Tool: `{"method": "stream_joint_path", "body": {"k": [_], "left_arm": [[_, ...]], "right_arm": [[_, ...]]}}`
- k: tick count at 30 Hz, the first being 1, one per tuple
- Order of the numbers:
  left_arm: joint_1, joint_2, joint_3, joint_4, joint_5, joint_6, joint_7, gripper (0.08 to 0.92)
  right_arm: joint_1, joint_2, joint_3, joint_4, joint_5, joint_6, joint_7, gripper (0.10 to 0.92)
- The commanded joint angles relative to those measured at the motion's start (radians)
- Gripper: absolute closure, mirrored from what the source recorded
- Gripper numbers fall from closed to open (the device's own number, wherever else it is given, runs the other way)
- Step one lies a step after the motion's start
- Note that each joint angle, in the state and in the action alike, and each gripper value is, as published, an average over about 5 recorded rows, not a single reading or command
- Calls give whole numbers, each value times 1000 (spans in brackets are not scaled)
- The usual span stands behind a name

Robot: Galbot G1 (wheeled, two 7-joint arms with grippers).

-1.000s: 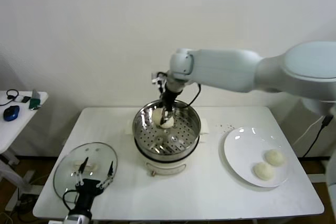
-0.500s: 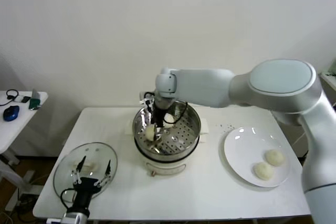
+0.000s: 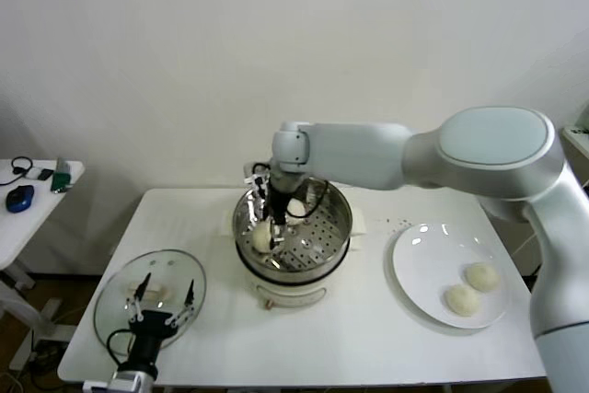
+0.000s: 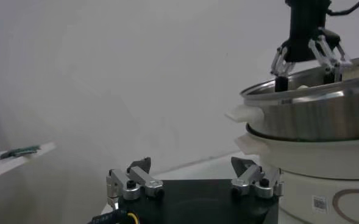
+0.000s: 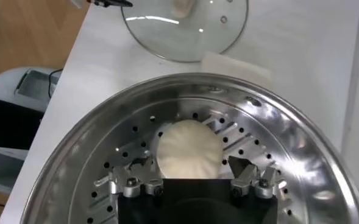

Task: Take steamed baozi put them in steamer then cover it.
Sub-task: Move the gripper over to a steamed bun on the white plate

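Nearest, the left gripper (image 3: 164,299) hovered open and empty over the glass lid (image 3: 120,296), presumably waiting to cover the pot. Beyond it, the right gripper (image 3: 272,218) reached into the steamer (image 3: 337,227), fingers spread either side of a baozi (image 5: 188,149) resting on the perforated tray (apparently just let go). Two baozi (image 3: 470,287) lay on the plate (image 3: 419,264).

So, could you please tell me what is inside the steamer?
The steamer holds two visible baozi on its perforated tray, one below the open right gripper. That gripper hides part of the tray.
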Motion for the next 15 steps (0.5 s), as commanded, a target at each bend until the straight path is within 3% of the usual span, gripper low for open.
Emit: {"method": "stream_joint_path", "body": {"k": [1,6,15], "left_arm": [[-3,3,-1,0,0,1,-1,177],[-3,3,1,3,-1,1,-3,177],[6,-5,0,2,1,2,-3,177]], "right_arm": [[170,-214,-7,159,-18,24,-55,203],[254,-443,-43,302,-94,43,-82,203],[190,-788,-15,482,-421,64,-115,203]]}}
